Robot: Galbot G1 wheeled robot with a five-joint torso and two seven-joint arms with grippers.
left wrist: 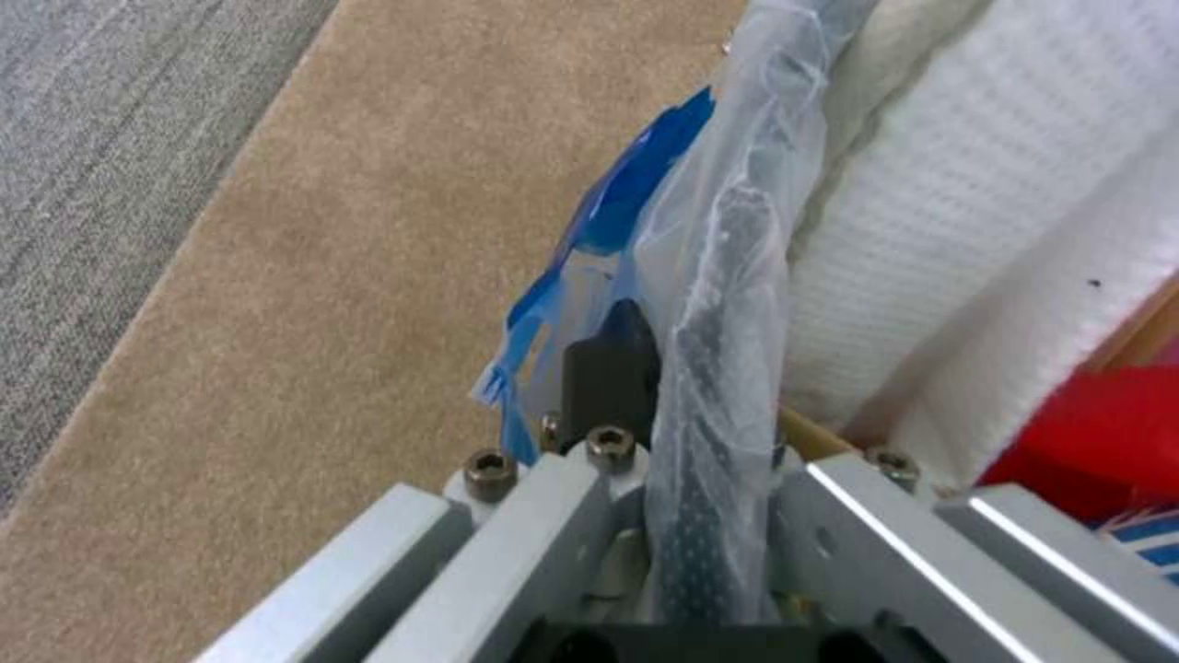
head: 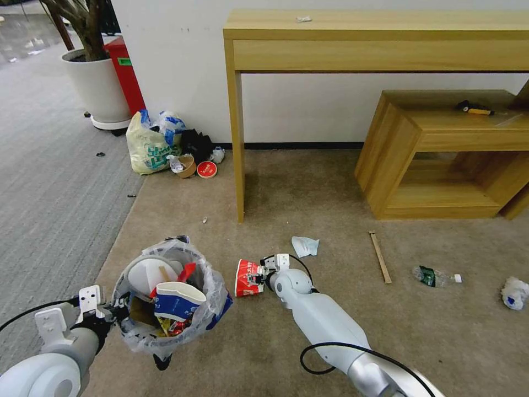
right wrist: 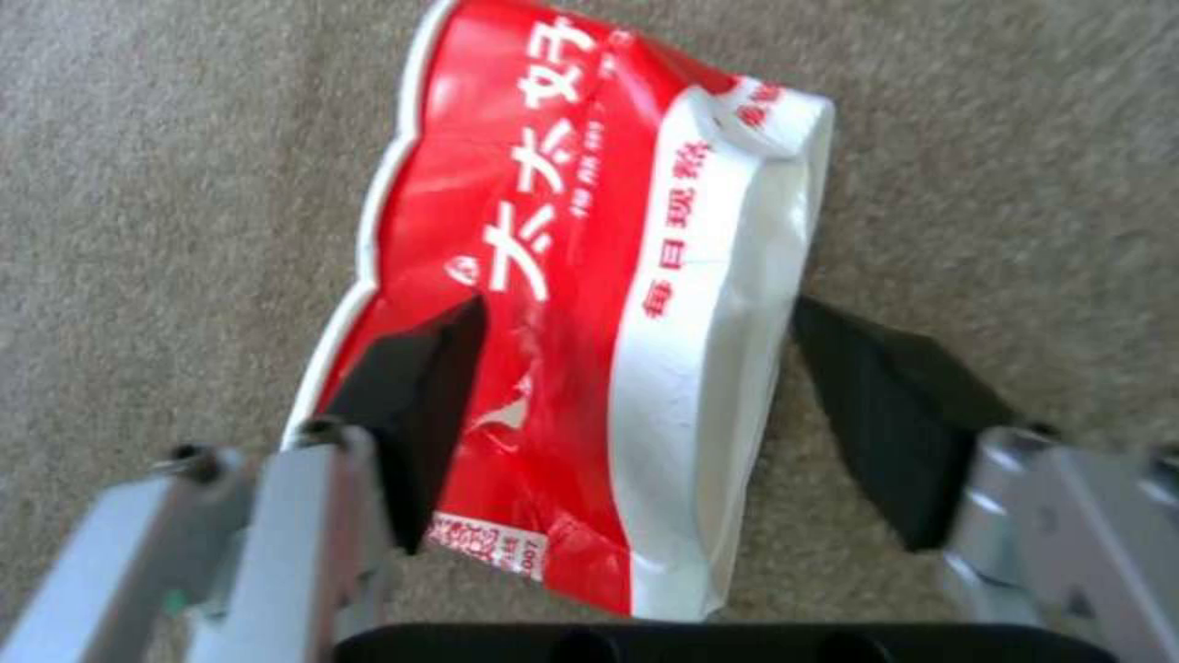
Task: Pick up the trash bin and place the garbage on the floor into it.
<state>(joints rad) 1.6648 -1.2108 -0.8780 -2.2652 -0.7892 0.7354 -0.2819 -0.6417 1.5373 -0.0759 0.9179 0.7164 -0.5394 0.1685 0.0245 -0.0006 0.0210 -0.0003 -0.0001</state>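
Beige floor (right wrist: 147, 184): right tool (right wrist: 633, 350) straddles red cup (right wrist: 577, 304) with white Chinese lettering

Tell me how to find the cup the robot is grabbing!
Start at the tall wooden table and look down at the beige carpet before its leg. The crushed cup lies between the right gripper's open fingers; it is red and white with writing.

Trash bin (head: 165, 298) at left on the left end effector (head: 113, 311), crushed cup (head: 248, 277) just right of it between the right end effector (head: 263, 274) fingers, stick (head: 380, 257) and bottle (head: 435, 276) farther right on the floor (head: 308, 187).
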